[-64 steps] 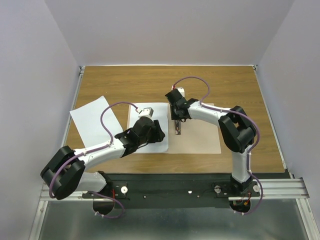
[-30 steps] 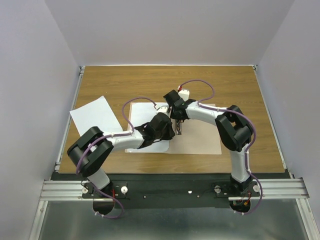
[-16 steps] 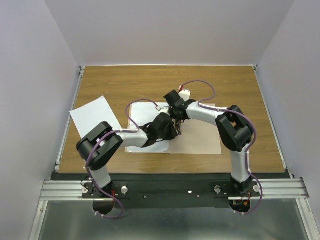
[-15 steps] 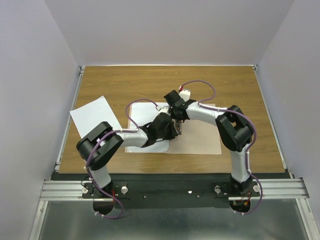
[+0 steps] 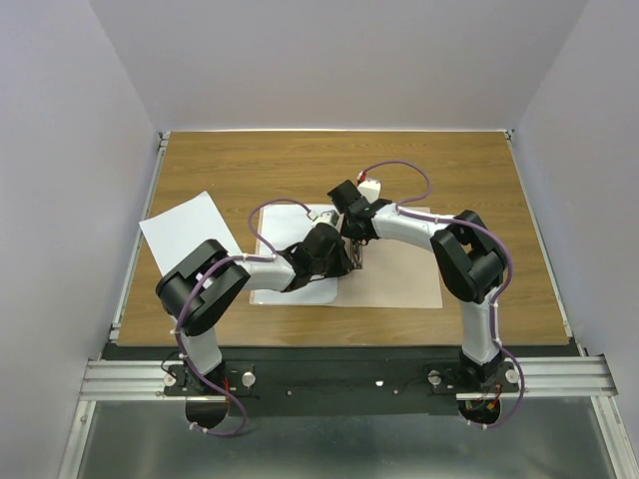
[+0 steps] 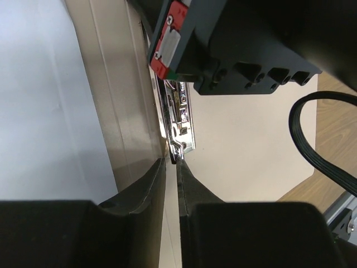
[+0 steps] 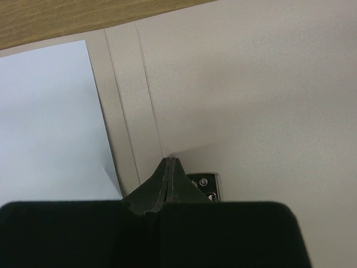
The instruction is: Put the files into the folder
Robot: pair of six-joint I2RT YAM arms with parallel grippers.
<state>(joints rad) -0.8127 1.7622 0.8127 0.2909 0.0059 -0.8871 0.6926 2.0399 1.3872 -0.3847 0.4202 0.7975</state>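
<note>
The wooden table [image 5: 479,180] fills the middle of the top view. At its centre lies the open folder [image 5: 399,279], pale inner face up. The first sheet [image 5: 280,228] covers its left leaf. The second sheet [image 5: 185,235] lies apart at centre left, tilted, a corner past the table edge. The clip strip [image 6: 182,125] runs along the fold.

Both arms bend inward and meet over the fold, crowding each other. The left gripper [image 6: 172,167] is narrowed to a thin slit at the clip strip's end. The right gripper [image 7: 169,166] has its tips pressed together on the folder just beside the strip.
</note>
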